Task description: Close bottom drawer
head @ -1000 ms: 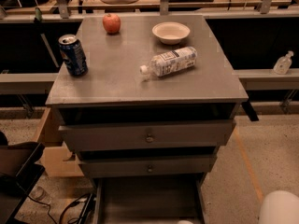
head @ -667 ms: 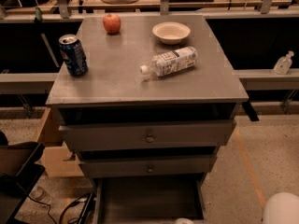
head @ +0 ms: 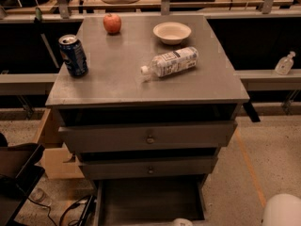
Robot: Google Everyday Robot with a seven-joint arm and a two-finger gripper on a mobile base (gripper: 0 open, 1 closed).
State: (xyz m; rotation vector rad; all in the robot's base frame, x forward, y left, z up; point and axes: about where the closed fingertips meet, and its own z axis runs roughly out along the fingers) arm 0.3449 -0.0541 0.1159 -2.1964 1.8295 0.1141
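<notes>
The grey cabinet (head: 141, 74) has three drawers. The bottom drawer (head: 150, 204) is the narrowest. It is pulled far out, so its plain grey inner tray shows, while its front and knob are cut off by the bottom edge. The mid-width drawer (head: 149, 167) and the widest top drawer (head: 149, 136) above it stick out a little. Only a pale tip of my gripper (head: 181, 222) shows, at the bottom edge over the front end of the bottom drawer's tray. A white rounded part of my arm (head: 281, 211) fills the bottom right corner.
On the cabinet top are a blue soda can (head: 73, 55), a red apple (head: 112, 23), a white bowl (head: 172, 32) and a plastic water bottle (head: 170, 62) lying on its side. A cardboard box (head: 51, 149) and cables (head: 70, 211) are on the floor at the left.
The pale gripper tip at the bottom edge has shifted slightly to the left. The bottom drawer has moved in a little; the things on the cabinet top have not moved.
</notes>
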